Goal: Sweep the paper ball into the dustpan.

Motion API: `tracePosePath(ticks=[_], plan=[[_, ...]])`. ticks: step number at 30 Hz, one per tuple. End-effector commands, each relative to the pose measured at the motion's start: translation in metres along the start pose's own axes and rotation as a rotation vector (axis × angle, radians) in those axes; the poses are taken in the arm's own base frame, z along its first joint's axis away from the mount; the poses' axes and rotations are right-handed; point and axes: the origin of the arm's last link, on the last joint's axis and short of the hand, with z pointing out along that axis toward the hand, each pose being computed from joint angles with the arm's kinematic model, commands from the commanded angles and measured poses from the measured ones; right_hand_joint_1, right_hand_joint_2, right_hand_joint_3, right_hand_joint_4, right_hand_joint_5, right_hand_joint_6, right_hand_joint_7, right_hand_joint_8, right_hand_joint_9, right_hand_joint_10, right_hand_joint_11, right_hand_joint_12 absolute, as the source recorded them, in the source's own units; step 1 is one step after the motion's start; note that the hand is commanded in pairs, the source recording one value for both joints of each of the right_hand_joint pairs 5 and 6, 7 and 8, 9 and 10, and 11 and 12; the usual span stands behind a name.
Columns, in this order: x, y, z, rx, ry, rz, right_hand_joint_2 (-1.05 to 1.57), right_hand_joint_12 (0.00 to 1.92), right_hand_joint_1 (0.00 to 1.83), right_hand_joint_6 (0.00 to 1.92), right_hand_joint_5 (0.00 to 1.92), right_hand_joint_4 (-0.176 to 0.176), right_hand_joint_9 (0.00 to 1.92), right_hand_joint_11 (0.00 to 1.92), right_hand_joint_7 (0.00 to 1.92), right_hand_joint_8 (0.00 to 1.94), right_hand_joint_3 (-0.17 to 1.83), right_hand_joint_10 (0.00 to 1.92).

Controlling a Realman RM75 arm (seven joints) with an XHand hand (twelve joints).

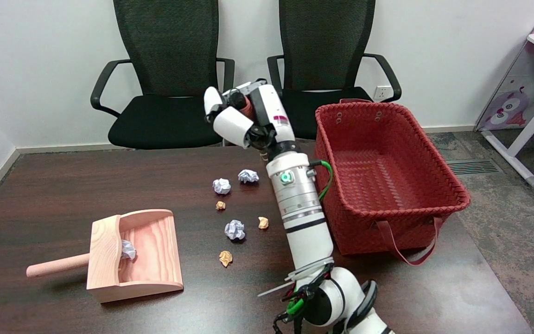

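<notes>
My right hand [241,118] is raised over the far side of the table, above and just right of the paper balls. It grips the broom's handle [247,106]; only a reddish-brown stub shows between the fingers, and the bristles are hidden behind my forearm. White paper balls lie at the far middle [221,186], beside it [248,176] and nearer [234,229]. Small brown balls [220,205] [263,222] [225,258] lie among them. The wooden dustpan [149,260] sits at the near left, mouth to the right, with one white ball [128,249] inside.
A red woven basket [438,185] stands on the table's right side, close to my forearm. The dustpan's round handle [56,265] points left. Two black office chairs [169,116] stand behind the table.
</notes>
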Motion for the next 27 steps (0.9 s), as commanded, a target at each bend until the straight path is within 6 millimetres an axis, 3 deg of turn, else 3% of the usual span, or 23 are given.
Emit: tracePosePath(ticks=[1, 6, 11, 12, 14, 16, 27], plan=[[-0.013, 0.019, -0.008, -0.139, -0.176, -0.267, 1.57, 1.92, 1.00, 1.92, 1.92, 0.086, 1.92, 1.92, 1.92, 1.92, 1.71, 1.92], [-0.032, 0.033, -0.017, -0.137, -0.279, -0.300, 1.57, 1.92, 1.00, 1.92, 1.92, 0.086, 1.92, 1.92, 1.92, 1.92, 1.72, 1.92], [-0.037, 0.035, -0.022, -0.074, -0.291, -0.322, 1.57, 1.92, 1.00, 1.92, 1.92, 0.097, 1.92, 1.92, 1.92, 1.92, 1.76, 1.92], [-0.037, 0.035, -0.022, -0.069, -0.294, -0.321, 1.57, 1.92, 0.97, 1.92, 1.92, 0.154, 1.92, 1.92, 1.92, 1.92, 1.77, 1.92], [-0.039, 0.036, -0.022, -0.054, -0.297, -0.325, 1.57, 1.92, 0.99, 1.92, 1.92, 0.115, 1.92, 1.92, 1.92, 1.92, 1.80, 1.92], [-0.040, 0.037, -0.022, -0.035, -0.290, -0.328, 1.57, 1.92, 0.98, 1.92, 1.92, 0.176, 1.92, 1.92, 1.92, 1.92, 1.82, 1.92], [-0.039, 0.056, -0.031, 0.029, -0.120, -0.175, 1.57, 1.92, 0.86, 1.92, 1.92, 0.176, 1.92, 1.92, 1.92, 1.92, 1.83, 1.92]])
